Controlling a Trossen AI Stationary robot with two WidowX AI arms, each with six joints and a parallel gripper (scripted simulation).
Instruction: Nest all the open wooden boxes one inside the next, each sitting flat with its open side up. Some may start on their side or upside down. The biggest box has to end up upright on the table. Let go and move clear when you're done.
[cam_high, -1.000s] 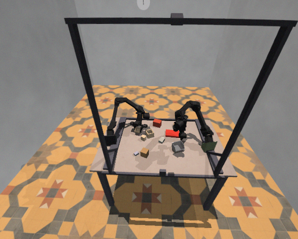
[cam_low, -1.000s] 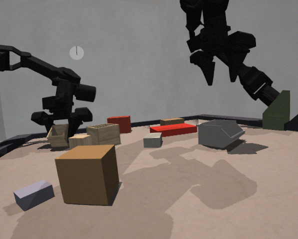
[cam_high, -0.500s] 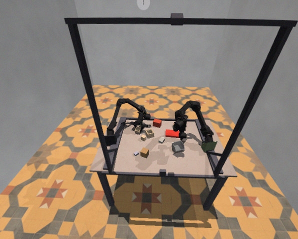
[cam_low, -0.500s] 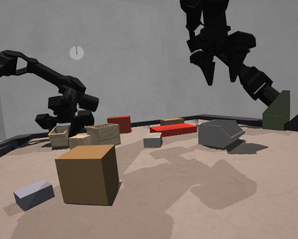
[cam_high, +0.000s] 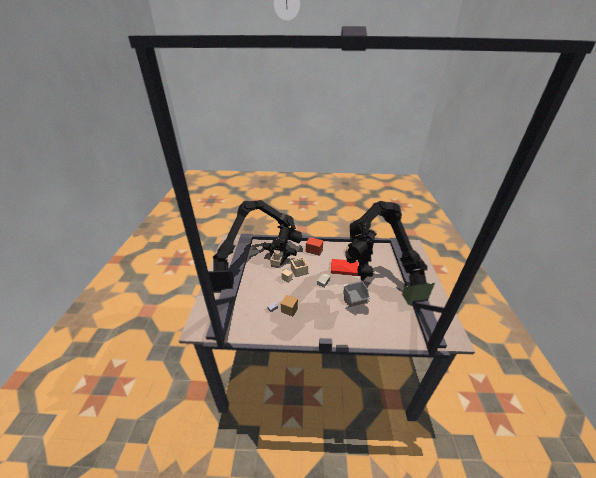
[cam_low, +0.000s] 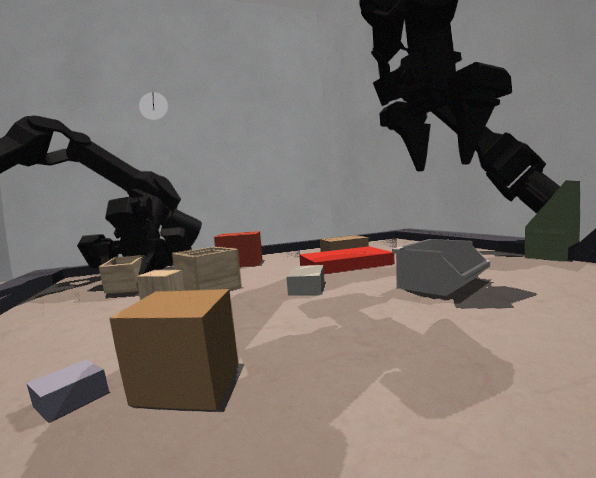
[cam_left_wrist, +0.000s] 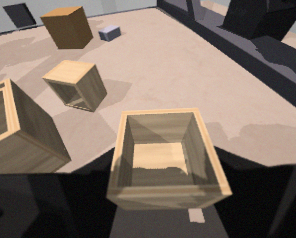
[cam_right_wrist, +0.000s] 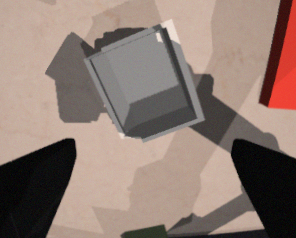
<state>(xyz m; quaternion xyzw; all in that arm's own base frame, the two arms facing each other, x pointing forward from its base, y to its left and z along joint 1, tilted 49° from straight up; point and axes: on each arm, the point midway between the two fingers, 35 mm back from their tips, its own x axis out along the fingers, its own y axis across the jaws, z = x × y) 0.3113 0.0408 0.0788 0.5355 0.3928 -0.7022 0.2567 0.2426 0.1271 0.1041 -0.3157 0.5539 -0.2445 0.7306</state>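
Left pincer (cam_high: 278, 253) (cam_left_wrist: 170, 170): pinching a wooden box (cam_high: 276, 258) (cam_low: 121, 275) (cam_left_wrist: 159, 131), open side up
Right pincer (cam_low: 443, 166) (cam_right_wrist: 155, 147): spread

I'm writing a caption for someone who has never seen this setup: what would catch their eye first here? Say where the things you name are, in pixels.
Probably the big brown block (cam_high: 289, 305) (cam_low: 167, 352) (cam_left_wrist: 68, 30), nearest the exterior camera, and the flat bright red block (cam_high: 344, 267) (cam_low: 348, 258) (cam_right_wrist: 286, 65) farther back. Next, the black left gripper (cam_left_wrist: 159, 144), shut on a small open wooden box (cam_high: 276, 258) (cam_low: 120, 277) (cam_left_wrist: 155, 127), beside the larger wooden box (cam_high: 299, 266) (cam_low: 212, 270) (cam_left_wrist: 37, 137).
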